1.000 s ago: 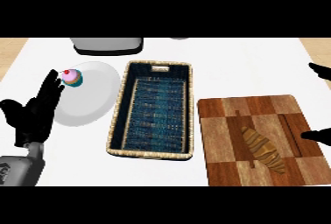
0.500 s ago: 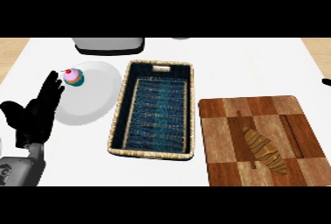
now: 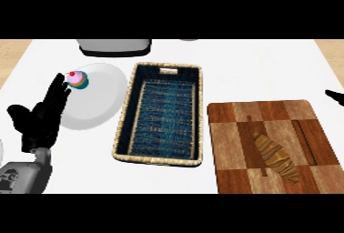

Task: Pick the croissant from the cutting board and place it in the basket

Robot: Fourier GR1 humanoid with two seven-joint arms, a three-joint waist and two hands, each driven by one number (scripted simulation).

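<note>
right robot hand (image 3: 335, 96): mostly cut off at right edge | fingers: unclear

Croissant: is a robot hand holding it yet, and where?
No. The croissant lies alone on the cutting board. The left hand is open over the plate; only the right hand's tip shows.

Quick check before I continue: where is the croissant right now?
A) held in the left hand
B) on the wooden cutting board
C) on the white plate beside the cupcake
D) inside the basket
B. The croissant lies on the cutting board, right of the basket, which holds nothing; the left hand is open over the plate and holds nothing.
</note>
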